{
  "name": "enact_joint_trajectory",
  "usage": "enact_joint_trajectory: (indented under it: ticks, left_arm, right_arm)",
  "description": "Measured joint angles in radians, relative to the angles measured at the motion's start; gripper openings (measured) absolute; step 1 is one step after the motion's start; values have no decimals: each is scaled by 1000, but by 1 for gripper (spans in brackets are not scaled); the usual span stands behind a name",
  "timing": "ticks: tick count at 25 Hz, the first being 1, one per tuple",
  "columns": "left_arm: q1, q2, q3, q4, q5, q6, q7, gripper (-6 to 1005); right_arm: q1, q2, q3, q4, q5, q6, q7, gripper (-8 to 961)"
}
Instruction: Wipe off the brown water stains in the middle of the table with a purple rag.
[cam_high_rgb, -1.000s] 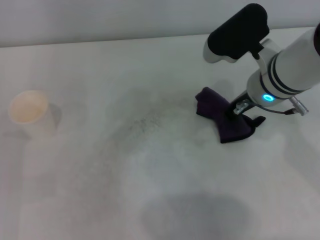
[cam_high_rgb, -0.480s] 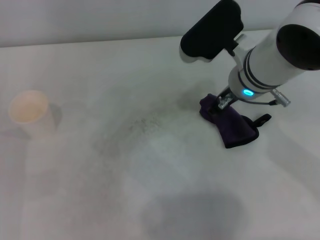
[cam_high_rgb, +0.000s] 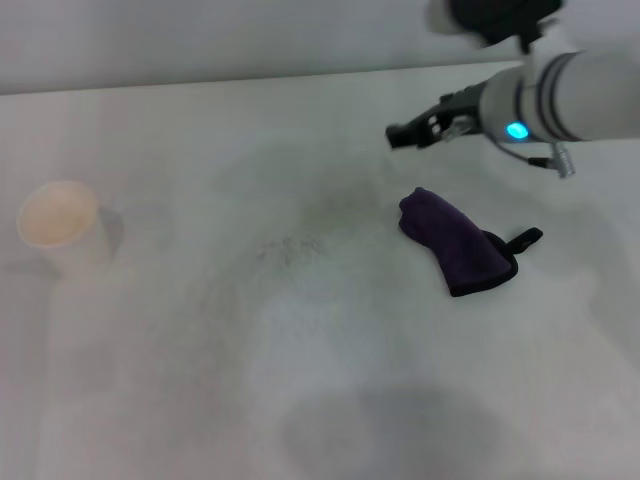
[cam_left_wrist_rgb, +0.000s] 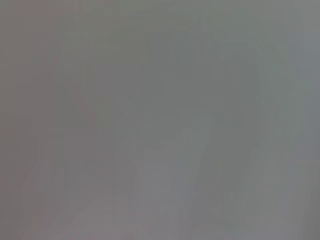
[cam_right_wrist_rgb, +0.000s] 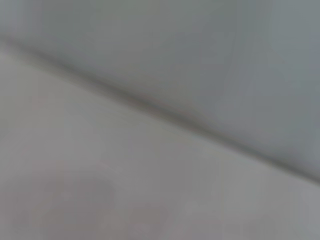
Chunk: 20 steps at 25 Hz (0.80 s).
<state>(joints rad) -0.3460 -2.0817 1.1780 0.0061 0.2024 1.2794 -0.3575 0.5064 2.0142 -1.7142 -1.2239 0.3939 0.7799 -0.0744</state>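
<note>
The purple rag lies crumpled on the white table, right of the middle, with its black loop tab pointing right. My right gripper hangs in the air above and behind the rag, apart from it, and holds nothing. No tan-brown blotch shows on the table. Only faint dark specks lie left of the rag. The left gripper is out of view. The left wrist view shows plain grey. The right wrist view shows only the pale table and a grey wall.
A white paper cup stands at the far left of the table. A large grey shadow patch lies at the front. The table's back edge meets the wall behind.
My right gripper has risen off the rag and moved back, away from the table. The rag stays where it was left, slightly right of where it lay one second ago.
</note>
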Motion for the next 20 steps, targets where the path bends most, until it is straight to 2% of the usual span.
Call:
enact_joint_trajectory:
  ticks: [1,6,8,10,13,15,17,20]
  left_arm:
    - [2,0,0,0,0,0,0,887]
    - [6,0,0,-4,0,0,2,887]
    - [11,1,0,-4,0,0,4,887]
    - [16,1,0,-3,-3,-1,5,887]
    - [19,2,0,-8,-12,-1,5,887]
    - [20,2,1,-10,-14,-2,5,887]
    - [20,2,3,-10,-12,-3,5,887]
    - [15,1,8,-9,-6,-3,5,887]
  right_arm:
    - [-30,-1,30,2,60,-63,-49,874]
    - [-156,-3,96,-2,420,-399,-318,871]
    - [-191,-6,95,8,596,-519,-456,870]
    - [-203,-8,102,23,763,-580,-586,869]
    - [-203,-8,130,42,1014,-564,-793,867]
    - [-200,-8,165,70,1202,-506,-963,866]
    - [-194,-8,223,130,1396,-404,-1123,865]
    - [-164,-5,359,322,1703,-146,-1399,866]
